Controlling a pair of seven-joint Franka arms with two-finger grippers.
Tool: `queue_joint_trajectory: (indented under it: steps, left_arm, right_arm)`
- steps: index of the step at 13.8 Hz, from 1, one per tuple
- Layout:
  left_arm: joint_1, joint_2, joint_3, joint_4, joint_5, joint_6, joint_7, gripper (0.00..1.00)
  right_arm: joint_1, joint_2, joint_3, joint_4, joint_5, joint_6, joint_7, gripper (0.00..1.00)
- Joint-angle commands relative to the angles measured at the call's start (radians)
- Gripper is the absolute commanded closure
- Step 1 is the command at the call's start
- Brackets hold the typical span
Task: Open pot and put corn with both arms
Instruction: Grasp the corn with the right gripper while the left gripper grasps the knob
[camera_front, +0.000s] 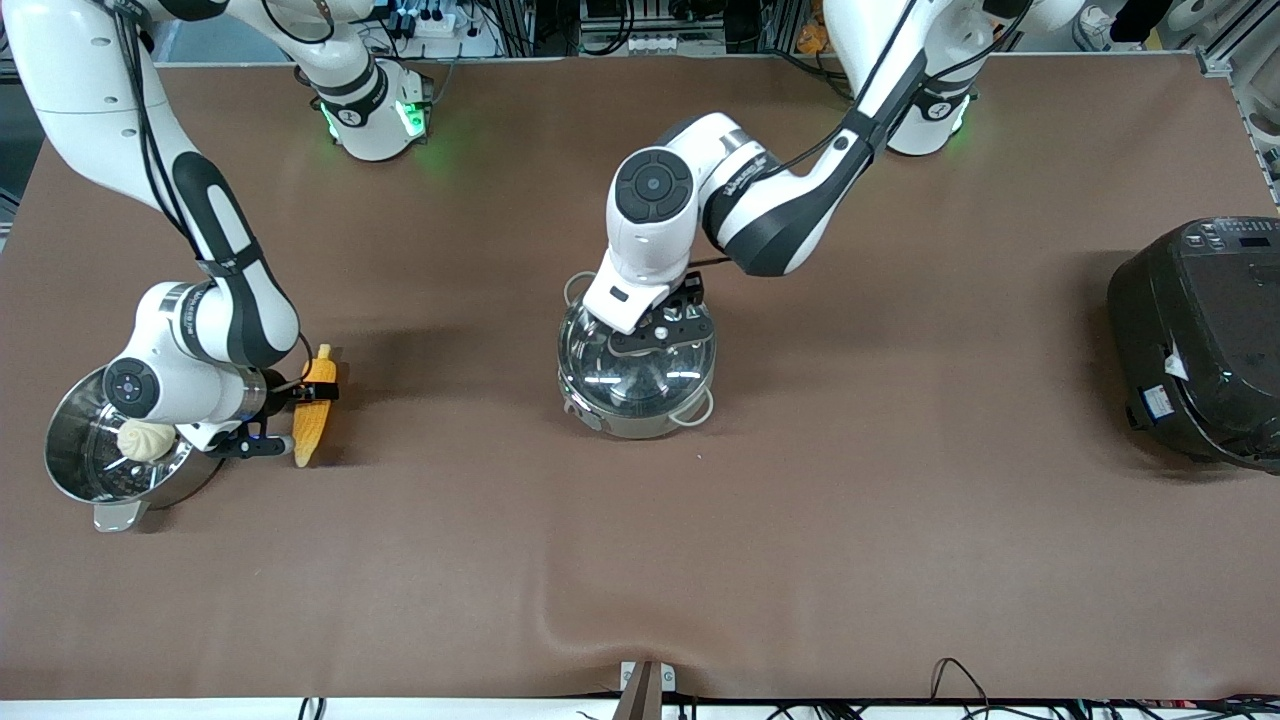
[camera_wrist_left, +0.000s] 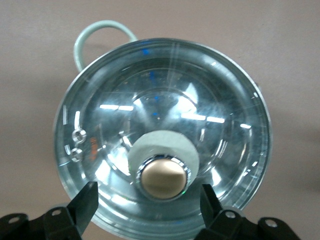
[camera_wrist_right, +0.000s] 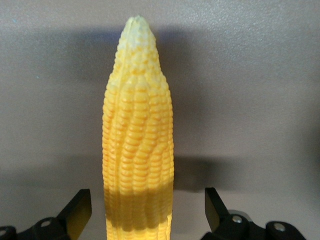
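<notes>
Two white arms reach over a big brown table (camera_front: 800, 520). The table cover is smooth, with one soft wrinkle at the edge nearest the front camera. Wires and metal frames fill the room past the arms' bases.

The pot (camera_front: 637, 372) sits in the middle of the table. It is shiny and round, with small loop handles on its sides. Its clear glass lid (camera_wrist_left: 162, 135) is still on, and lights shine in the glass. The lid has a round shiny knob (camera_wrist_left: 164, 176) on a pale ring.

The left gripper (camera_front: 672, 325) is just over the lid. Its fingers (camera_wrist_left: 86, 204) are spread wide, one on each side of the knob, not touching it.

The corn (camera_front: 314, 405) lies on the table toward the right arm's end, beside a steamer (camera_front: 75, 465) with a white bun (camera_front: 147, 440) in it. The corn is yellow and bumpy, with a pale tip.

The right gripper (camera_front: 290, 418) is down at the corn. Its fingers (camera_wrist_right: 79, 212) are spread apart on both sides of the cob, with gaps showing.

A black cooker (camera_front: 1200, 340) stands at the left arm's end.
</notes>
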Motion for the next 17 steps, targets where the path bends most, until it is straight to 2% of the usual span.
queue_joint_trajectory:
  steps: [1, 2, 3, 4, 7, 9, 10, 11, 13, 17]
  left_arm:
    - [-0.015, 0.041, 0.013, 0.033, 0.010, 0.044, -0.036, 0.11]
    - [-0.017, 0.046, 0.013, 0.032, 0.010, 0.044, -0.044, 0.13]
    - [-0.015, 0.050, 0.013, 0.029, 0.010, 0.042, -0.045, 0.16]
    - [-0.015, 0.052, 0.013, 0.027, 0.011, 0.042, -0.044, 0.19]
    - [-0.017, 0.053, 0.013, 0.018, 0.011, 0.042, -0.047, 0.31]
    - [-0.017, 0.052, 0.013, 0.020, 0.004, 0.039, -0.049, 0.41]
    - [-0.023, 0.053, 0.013, 0.018, 0.005, 0.039, -0.049, 0.49]
    - [-0.029, 0.053, 0.013, 0.018, 0.007, 0.039, -0.050, 0.60]
    - [-0.029, 0.053, 0.013, 0.018, 0.005, 0.039, -0.068, 1.00]
    - [-0.018, 0.023, 0.011, 0.020, 0.002, 0.030, -0.079, 1.00]
  right_arm:
    - [0.018, -0.010, 0.000, -0.014, 0.016, 0.012, -0.005, 0.22]
    - [0.019, -0.010, 0.000, -0.014, 0.016, 0.010, -0.008, 0.74]
    - [0.019, -0.010, 0.000, -0.014, 0.016, 0.012, -0.016, 0.96]
    - [0.019, -0.010, 0.001, -0.014, 0.016, 0.012, -0.017, 1.00]
    - [0.021, -0.021, 0.001, -0.011, 0.016, 0.003, -0.052, 1.00]
    - [0.024, -0.059, 0.001, -0.002, 0.015, -0.039, -0.129, 1.00]
    - [0.022, -0.082, 0.001, 0.010, 0.015, -0.074, -0.147, 1.00]
    - [0.022, -0.105, 0.001, 0.024, 0.015, -0.111, -0.172, 1.00]
    - [0.018, -0.159, 0.001, 0.048, 0.016, -0.180, -0.244, 1.00]
    - [0.028, -0.200, 0.017, 0.180, 0.016, -0.356, -0.345, 1.00]
